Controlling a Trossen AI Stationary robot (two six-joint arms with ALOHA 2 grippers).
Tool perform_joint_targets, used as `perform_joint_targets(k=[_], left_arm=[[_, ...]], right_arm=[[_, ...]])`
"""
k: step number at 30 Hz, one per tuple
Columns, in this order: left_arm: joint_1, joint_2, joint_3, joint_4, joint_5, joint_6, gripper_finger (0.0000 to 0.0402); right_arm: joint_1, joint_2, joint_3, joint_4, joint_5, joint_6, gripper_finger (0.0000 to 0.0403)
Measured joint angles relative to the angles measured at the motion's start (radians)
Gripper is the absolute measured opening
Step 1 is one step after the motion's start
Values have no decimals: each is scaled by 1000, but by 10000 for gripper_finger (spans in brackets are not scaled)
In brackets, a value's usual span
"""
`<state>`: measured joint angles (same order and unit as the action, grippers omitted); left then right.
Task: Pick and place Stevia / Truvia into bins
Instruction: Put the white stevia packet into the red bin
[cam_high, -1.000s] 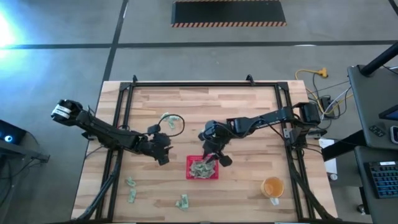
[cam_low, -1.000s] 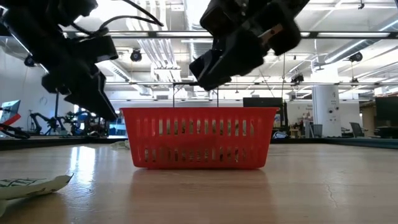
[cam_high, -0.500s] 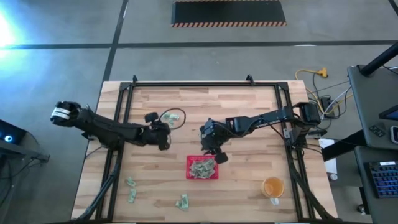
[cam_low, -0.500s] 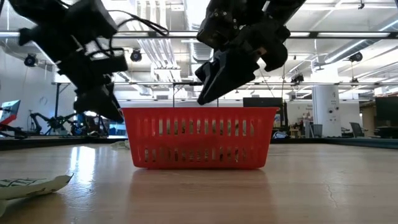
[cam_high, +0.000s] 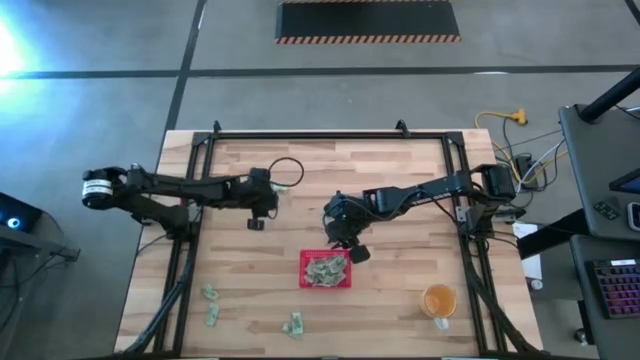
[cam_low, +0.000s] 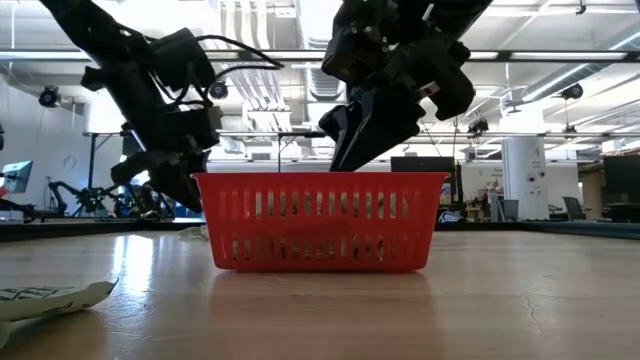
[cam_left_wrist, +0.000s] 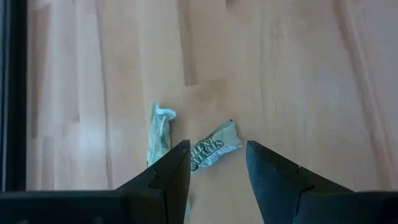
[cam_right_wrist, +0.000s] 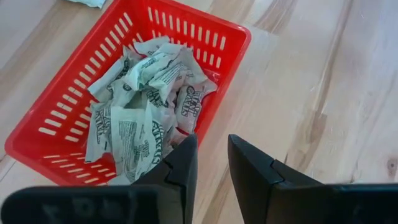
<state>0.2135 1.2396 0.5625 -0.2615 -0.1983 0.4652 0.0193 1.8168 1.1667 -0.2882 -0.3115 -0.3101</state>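
Two crumpled pale green-white paper sachets (cam_left_wrist: 193, 146) under spread, empty left gripper (cam_left_wrist: 216, 163); right gripper (cam_right_wrist: 211, 155) narrowly parted, empty, beside small red slotted plastic tray (cam_right_wrist: 74, 106).

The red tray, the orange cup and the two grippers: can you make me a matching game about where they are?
Things:
1. red tray
2. orange cup
3. left gripper
4. right gripper

Places:
A. above two loose sachets on bare wood
B. near the table's front right corner
C. just outside the tray's wall, nothing between its fingers
D. middle of the table's front part, holding a pile of sachets

Pairs: 1-D, 2-B, 3-A, 4-C
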Motion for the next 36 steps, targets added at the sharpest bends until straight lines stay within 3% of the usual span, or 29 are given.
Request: perform_joint_targets(k=[8, 22, 27, 36], left_arm=[[56, 27, 0, 38, 56, 142, 139], [75, 274, 63, 87, 86, 149, 139], [75, 255, 86, 48, 86, 129, 139], [75, 124, 115, -152, 84, -77, 139]], right_arm=[[0, 0, -2, 3, 0, -8, 79], [0, 0, -5, 8, -2, 3, 70], [0, 0, -10, 6, -2, -3, 74], [0, 0, -13, 7, -2, -12, 68]])
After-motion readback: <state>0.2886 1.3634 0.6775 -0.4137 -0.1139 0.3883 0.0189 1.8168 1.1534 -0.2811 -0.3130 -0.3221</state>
